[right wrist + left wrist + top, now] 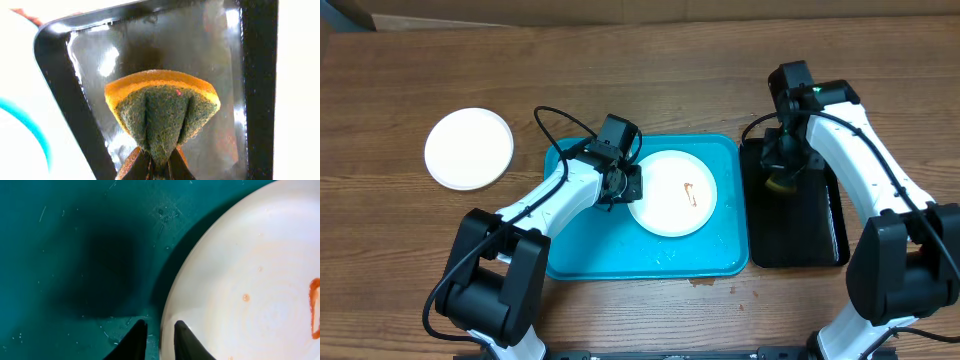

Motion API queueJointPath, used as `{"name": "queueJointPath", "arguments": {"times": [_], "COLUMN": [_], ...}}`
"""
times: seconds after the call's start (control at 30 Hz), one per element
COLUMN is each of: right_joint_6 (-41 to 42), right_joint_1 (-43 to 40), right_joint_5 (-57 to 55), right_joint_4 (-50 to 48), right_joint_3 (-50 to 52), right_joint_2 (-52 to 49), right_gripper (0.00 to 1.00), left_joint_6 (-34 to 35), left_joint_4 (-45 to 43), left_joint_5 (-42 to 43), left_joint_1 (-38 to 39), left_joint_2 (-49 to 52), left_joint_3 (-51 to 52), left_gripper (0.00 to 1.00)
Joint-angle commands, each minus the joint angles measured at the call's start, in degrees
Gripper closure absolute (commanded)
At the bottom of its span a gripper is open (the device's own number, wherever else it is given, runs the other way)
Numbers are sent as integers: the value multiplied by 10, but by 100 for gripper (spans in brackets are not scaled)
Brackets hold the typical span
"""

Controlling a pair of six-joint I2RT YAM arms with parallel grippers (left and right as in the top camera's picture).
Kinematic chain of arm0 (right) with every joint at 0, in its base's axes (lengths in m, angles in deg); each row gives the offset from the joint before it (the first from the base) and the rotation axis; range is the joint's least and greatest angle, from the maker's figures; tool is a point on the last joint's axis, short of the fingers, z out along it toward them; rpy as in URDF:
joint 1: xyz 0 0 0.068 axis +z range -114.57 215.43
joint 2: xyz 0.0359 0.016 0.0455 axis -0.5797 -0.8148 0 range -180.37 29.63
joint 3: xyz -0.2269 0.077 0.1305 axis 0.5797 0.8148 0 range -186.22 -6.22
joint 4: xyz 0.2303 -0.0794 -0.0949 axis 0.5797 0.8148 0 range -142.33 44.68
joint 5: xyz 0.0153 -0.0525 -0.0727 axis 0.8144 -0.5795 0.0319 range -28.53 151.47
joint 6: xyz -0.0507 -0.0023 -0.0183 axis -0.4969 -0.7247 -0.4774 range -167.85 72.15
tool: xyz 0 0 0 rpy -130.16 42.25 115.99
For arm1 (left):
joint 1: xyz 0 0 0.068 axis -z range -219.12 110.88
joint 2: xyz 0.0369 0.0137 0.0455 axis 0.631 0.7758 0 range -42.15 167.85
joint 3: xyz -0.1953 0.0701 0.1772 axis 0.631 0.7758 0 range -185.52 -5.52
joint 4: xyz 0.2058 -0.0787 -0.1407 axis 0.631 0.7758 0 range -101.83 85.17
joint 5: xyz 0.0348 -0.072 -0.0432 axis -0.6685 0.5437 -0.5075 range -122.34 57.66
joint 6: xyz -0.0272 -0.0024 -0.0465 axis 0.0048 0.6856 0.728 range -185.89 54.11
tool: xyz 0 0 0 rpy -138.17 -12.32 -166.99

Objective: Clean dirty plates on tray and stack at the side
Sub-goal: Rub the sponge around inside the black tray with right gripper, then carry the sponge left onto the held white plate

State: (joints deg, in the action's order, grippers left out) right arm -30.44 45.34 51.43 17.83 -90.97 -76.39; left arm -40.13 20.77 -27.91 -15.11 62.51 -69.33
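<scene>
— Tray [620, 255] contents are wanted: what is seen on it?

— A smeared plate [665, 205] is laid flat on the right half of the blue tray, and reddish marks [691, 192] are seen just right of its middle. A plain plate [468, 148] is set on the wooden worktop [670, 70], well apart from the tray, on its left side.

— How is the left end effector [160, 326] placed?

— It is positioned at the left rim of the smeared plate. Its two dark fingers [134, 342] are parted by a narrow gap, and the rim is seen running into that gap. One finger is over the tray floor and the other is over the plate. Whether the rim is touched cannot be told.

— And the right end effector [156, 165]?

— It is closed tight on a sponge [162, 107]. The sponge is pinched at its middle and folded, with the green scouring face turned towards the wrist camera and the orange-yellow layer along the far edge. It is held over a black tray [60, 95], which is set on the worktop just beside the blue tray's right edge. Bright glare is seen on the black tray's floor. Whether that floor is touched by the sponge cannot be told.
</scene>
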Motion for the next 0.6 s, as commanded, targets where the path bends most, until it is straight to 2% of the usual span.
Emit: {"name": "queueJointPath", "arguments": {"times": [0.0, 0.13, 0.33, 0.57], "right_joint_6": [-9, -9, -6, -3], "right_joint_1": [4, 4, 4, 4], "right_joint_5": [-4, -4, -4, -4], "right_joint_4": [0, 0, -7, -16], "right_joint_3": [-10, -8, -8, -8], "right_joint_2": [12, 12, 11, 11], "right_gripper": [96, 96, 96, 96], "left_joint_6": [2, 2, 2, 5], "left_joint_4": [-1, -1, -4, -13], "left_joint_5": [-4, -3, -3, -3], "left_joint_1": [0, 0, 0, 0], "left_joint_2": [-9, -9, -9, -9], "left_joint_3": [-9, -8, -6, 0], "left_gripper": [77, 76, 82, 81]}}
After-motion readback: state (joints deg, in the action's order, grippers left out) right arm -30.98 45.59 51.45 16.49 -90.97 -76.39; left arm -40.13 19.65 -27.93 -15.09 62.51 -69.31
